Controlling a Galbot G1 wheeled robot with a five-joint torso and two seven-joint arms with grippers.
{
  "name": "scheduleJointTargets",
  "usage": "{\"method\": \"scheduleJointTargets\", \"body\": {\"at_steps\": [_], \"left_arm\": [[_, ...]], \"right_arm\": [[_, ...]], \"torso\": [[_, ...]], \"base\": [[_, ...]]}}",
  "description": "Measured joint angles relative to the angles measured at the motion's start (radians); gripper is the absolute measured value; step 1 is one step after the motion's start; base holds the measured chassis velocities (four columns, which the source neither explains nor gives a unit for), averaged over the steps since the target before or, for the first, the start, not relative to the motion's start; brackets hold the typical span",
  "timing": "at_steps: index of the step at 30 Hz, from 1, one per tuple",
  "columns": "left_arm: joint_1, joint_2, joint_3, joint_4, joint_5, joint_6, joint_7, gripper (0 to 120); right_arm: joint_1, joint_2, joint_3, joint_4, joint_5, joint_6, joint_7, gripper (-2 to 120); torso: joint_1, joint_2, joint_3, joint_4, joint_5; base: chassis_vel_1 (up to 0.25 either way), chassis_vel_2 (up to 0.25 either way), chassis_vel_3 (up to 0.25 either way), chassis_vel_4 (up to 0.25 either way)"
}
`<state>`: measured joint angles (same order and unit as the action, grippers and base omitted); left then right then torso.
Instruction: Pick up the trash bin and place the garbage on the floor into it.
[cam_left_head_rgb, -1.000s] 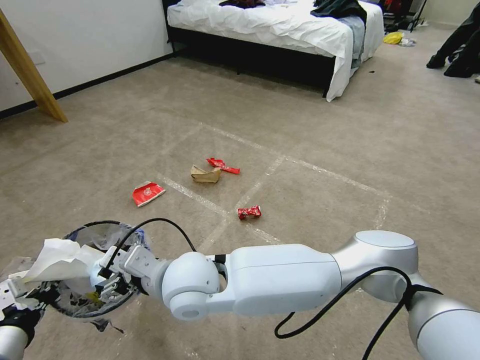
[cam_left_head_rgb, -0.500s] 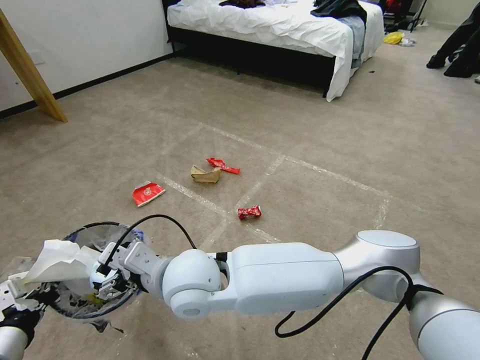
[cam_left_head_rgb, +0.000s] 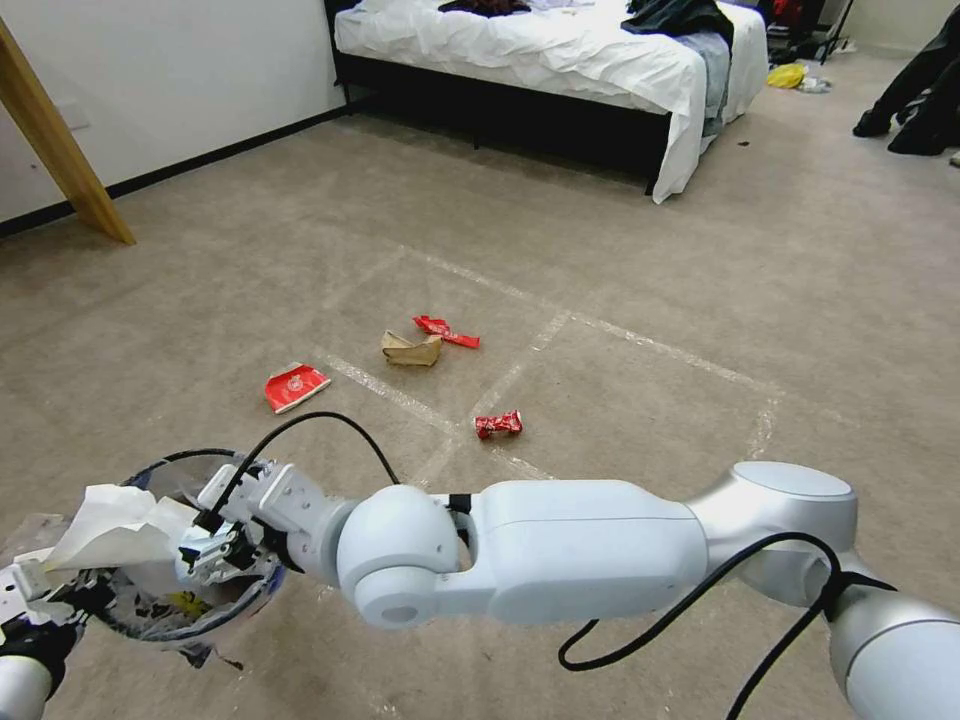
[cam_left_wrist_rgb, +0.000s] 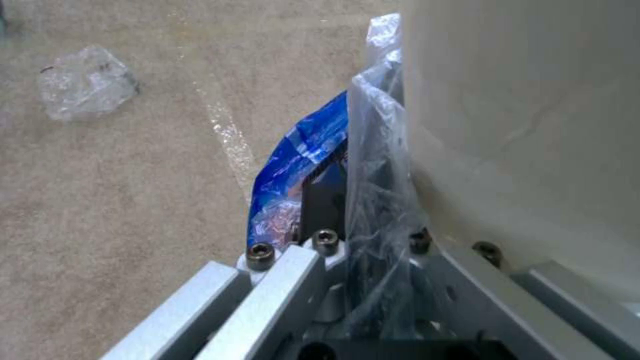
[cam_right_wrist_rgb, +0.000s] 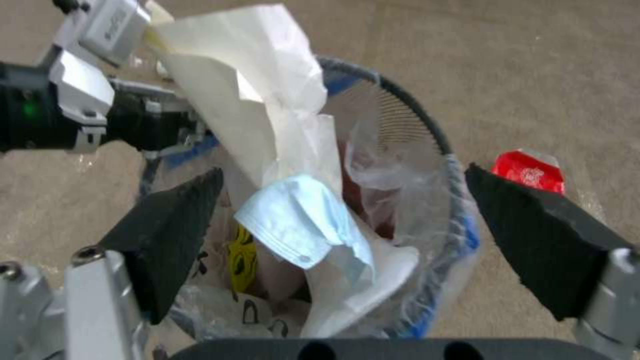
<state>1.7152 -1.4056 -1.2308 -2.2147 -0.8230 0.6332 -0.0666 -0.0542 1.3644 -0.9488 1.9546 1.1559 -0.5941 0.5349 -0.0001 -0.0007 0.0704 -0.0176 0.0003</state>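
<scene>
The right gripper (cam_right_wrist_rgb: 340, 235) hangs over the trash bin (cam_left_head_rgb: 255, 590), its jaws spread wide and empty, a blue mask (cam_right_wrist_rgb: 300, 220) and white paper (cam_right_wrist_rgb: 247, 100) lying in the bin below. The left gripper (cam_left_head_rgb: 40, 600) clamps the bin's rim through the clear liner (cam_left_wrist_rgb: 377, 165), holding it off the carpet (cam_left_head_rgb: 620, 260). A red wrapper (cam_left_head_rgb: 295, 386), brown paper (cam_left_head_rgb: 410, 348) and crushed can (cam_left_head_rgb: 498, 424) lie ahead.

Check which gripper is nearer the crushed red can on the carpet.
Right. The right gripper hovers open over the trash bin, on the side toward the crushed red can. The left gripper holds the bin's left rim.
</scene>
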Motion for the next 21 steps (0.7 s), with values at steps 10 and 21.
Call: {"method": "scheduleJointTargets", "body": {"at_steps": [10,21], "left_arm": [[0.006,0.000,-0.003,0.009,0.002,0.000,-0.001,1],[0.005,-0.003,-0.002,0.008,0.009,0.002,-0.003,1]], "right_arm": [[-0.031,-0.062,0.093,0.073,0.004,-0.004,-0.001,100],[-0.088,-0.164,0.225,0.147,0.001,0.009,-0.004,100]], "torso": [[0.000,0.000,0.000,0.0000,-0.0001],[0.000,0.000,0.000,0.0000,0.0001]], "base": [[0.000,0.000,0.000,0.000],[0.000,0.000,0.000,0.000]]}}
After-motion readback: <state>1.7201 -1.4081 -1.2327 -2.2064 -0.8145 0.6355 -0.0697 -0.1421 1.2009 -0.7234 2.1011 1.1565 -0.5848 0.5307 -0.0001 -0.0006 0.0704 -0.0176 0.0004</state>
